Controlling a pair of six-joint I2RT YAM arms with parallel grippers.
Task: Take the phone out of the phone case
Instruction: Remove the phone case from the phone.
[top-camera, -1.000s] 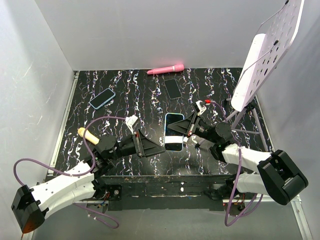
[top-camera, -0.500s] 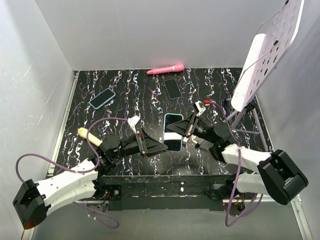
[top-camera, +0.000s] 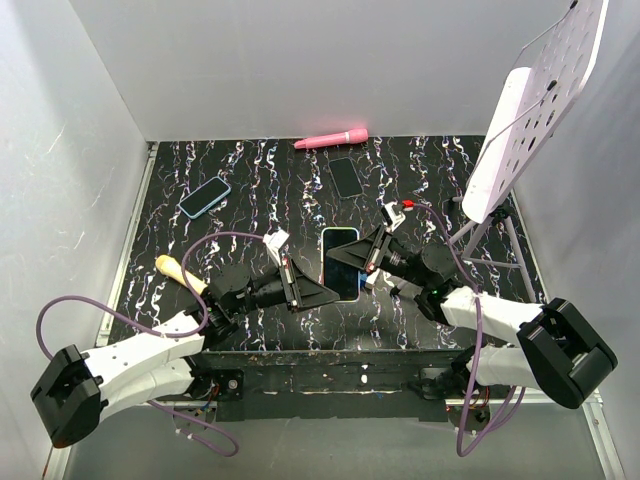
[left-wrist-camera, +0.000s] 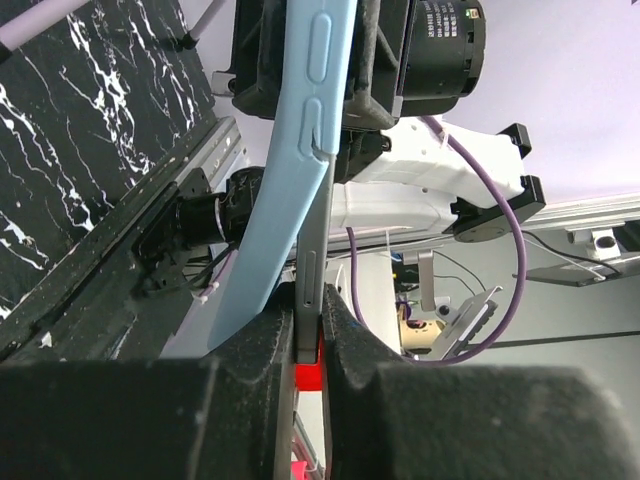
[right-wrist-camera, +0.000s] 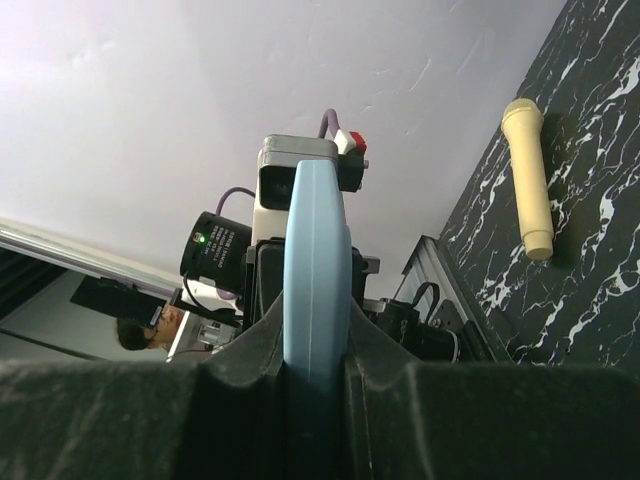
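Observation:
In the top view the phone (top-camera: 340, 262), dark-screened and in a light blue phone case (top-camera: 327, 243), is held off the table between both arms. My left gripper (top-camera: 328, 293) is shut on its near end, and my right gripper (top-camera: 367, 259) is shut on its right side. In the left wrist view my left gripper (left-wrist-camera: 308, 322) pinches the phone's grey edge (left-wrist-camera: 313, 255), and the blue case (left-wrist-camera: 290, 185) peels away to its left. In the right wrist view my right gripper (right-wrist-camera: 316, 345) clamps the case's blue edge (right-wrist-camera: 315, 260).
A pink tool (top-camera: 331, 138) lies at the back wall, with a bare black phone (top-camera: 345, 177) in front of it. Another blue-cased phone (top-camera: 204, 197) lies back left. A cream handle (top-camera: 180, 273) lies by my left arm. A white perforated board on a stand (top-camera: 530, 100) rises at right.
My left gripper moved right to the phone's near end and shut on its edge. The phone has shifted slightly left. The right gripper kept its grip.

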